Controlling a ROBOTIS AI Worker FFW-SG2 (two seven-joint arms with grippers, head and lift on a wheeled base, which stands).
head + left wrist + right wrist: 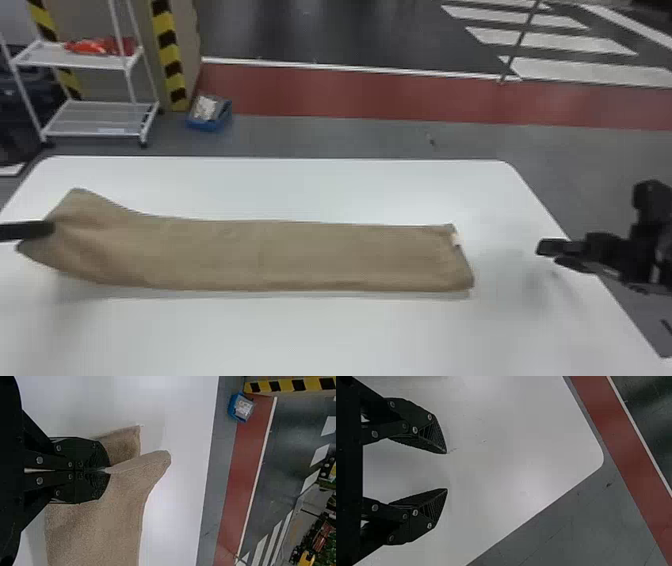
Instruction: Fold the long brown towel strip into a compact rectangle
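The brown towel strip (280, 255) lies lengthwise across the white table, its left end lifted and creased. At that end my left gripper (49, 229) holds the cloth. In the left wrist view, the left gripper (106, 470) is shut on a fold of the towel (95, 534), whose edge bends up beside the fingers. My right gripper (542, 248) waits above the table's right side, apart from the towel's right end with its small white tag. The right wrist view has the right gripper (447, 471) open, bare table between its fingers.
The white table (300, 335) has a rounded far right corner, and its right edge runs beneath the right arm. Beyond on the floor stand a white rack (95, 117) and a blue bin (210, 123).
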